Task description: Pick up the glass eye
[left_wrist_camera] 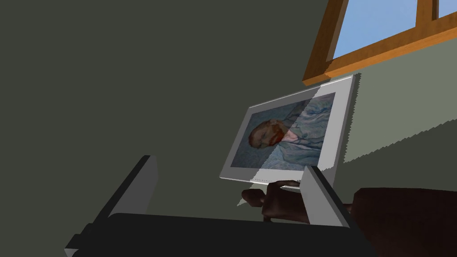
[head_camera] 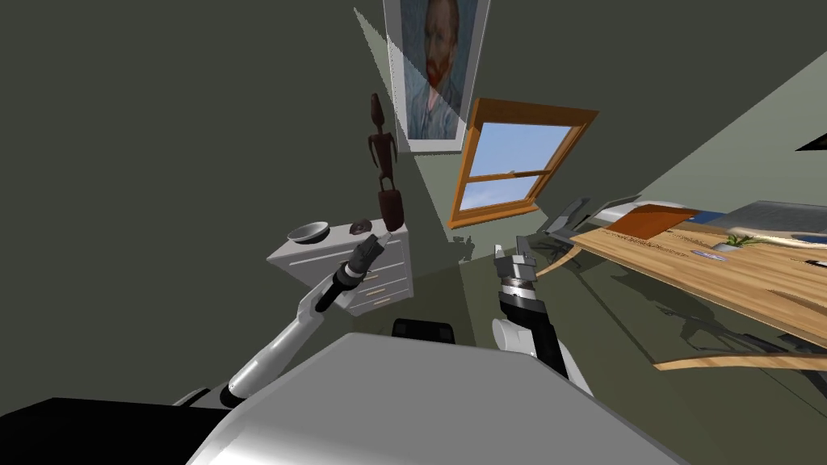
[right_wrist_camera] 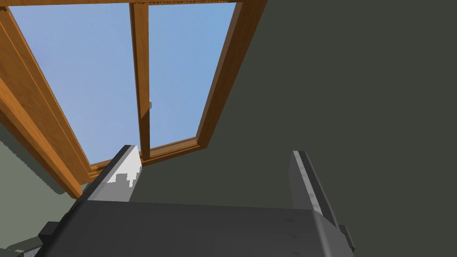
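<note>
The glass eye (head_camera: 361, 228) is a small dark rounded lump on top of a white dresser (head_camera: 311, 257), between a bowl and a tall statue. My left gripper (head_camera: 381, 239) hovers at the dresser's front right corner, just right of the eye and apart from it. In the left wrist view the left gripper (left_wrist_camera: 230, 165) is open with nothing between its fingers, and it points up past the dark statue (left_wrist_camera: 279, 203) toward a portrait on the wall. My right gripper (head_camera: 510, 249) is raised in free air to the right; its wrist view shows it (right_wrist_camera: 214, 151) open and empty.
A grey bowl (head_camera: 308, 232) sits on the dresser's left side. The dark brown statue (head_camera: 386, 165) stands at its right rear. A long wooden table (head_camera: 727, 270) with a small plant runs along the right, with a chair (head_camera: 565, 219) near its far end.
</note>
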{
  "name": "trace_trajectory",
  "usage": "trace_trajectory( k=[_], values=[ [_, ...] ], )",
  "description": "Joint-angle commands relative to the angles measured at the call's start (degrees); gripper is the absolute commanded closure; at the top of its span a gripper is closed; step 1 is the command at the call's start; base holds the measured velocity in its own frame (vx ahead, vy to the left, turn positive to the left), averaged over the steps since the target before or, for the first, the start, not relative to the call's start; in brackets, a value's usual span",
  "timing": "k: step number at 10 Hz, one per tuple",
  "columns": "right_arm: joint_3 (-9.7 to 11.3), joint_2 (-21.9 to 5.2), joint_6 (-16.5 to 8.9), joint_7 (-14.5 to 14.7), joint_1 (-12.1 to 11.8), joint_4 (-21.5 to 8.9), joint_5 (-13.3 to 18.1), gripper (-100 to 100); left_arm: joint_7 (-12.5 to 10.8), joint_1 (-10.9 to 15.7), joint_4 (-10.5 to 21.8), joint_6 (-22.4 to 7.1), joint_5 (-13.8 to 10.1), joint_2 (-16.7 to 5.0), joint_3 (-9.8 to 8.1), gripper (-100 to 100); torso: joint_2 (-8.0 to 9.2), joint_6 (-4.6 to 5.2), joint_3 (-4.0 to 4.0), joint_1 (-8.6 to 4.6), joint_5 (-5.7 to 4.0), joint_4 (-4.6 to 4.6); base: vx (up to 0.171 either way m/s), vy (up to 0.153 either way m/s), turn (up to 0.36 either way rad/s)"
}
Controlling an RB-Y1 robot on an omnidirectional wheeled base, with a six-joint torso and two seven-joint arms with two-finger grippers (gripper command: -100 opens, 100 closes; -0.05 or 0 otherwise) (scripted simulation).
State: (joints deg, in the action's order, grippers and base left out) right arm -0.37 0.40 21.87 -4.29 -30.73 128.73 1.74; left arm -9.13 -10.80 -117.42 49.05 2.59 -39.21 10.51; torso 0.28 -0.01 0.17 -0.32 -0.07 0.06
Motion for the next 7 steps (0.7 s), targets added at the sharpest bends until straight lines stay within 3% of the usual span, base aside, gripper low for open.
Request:
trace_trajectory(
  k=[1, 4, 5, 6, 7],
  values=[
    [0.0, 0.0, 0.0, 0.0, 0.0, 0.0, 0.0, 0, -0.37, 0.91, 2.66, 2.06, -1.21, -2.26, 0.96, -100, 0.0, 0.0, 0.0, 0.0, 0.0, 0.0, -0.082, -0.073, 0.005],
    [0.0, 0.0, 0.0, 0.0, 0.0, 0.0, 0.0, 0, -0.96, 2.87, 8.59, 6.61, -3.93, -7.19, 3.28, -100, 0.07, 0.0, 0.04, 0.05, 0.01, 0.02, -0.091, -0.078, -0.002],
    [0.0, 0.0, 0.0, 0.0, 0.0, 0.0, 0.0, 0, -0.96, 2.87, 8.89, 6.61, -3.93, -7.94, 3.28, -100, 0.05, 0.0, 0.03, -0.03, 0.0, 0.01, -0.056, -0.07, 0.004],
    [0.0, 0.0, 0.0, 0.0, 0.0, 0.0, 0.0, 0, -1.11, 3.58, 11.33, 8.29, -4.92, -10.18, 4.21, -100, -0.03, 0.0, -0.01, 0.04, 0.0, 0.0, -0.056, -0.056, -0.01],
    [0.0, 0.0, 0.0, 0.0, 0.0, 0.0, 0.0, 0, -1.11, 3.58, 11.33, 8.29, -4.92, -10.18, 4.21, -100, -0.05, 0.0, -0.03, 0.09, 0.02, -0.01, -0.041, -0.039, -0.001]
  ],
)
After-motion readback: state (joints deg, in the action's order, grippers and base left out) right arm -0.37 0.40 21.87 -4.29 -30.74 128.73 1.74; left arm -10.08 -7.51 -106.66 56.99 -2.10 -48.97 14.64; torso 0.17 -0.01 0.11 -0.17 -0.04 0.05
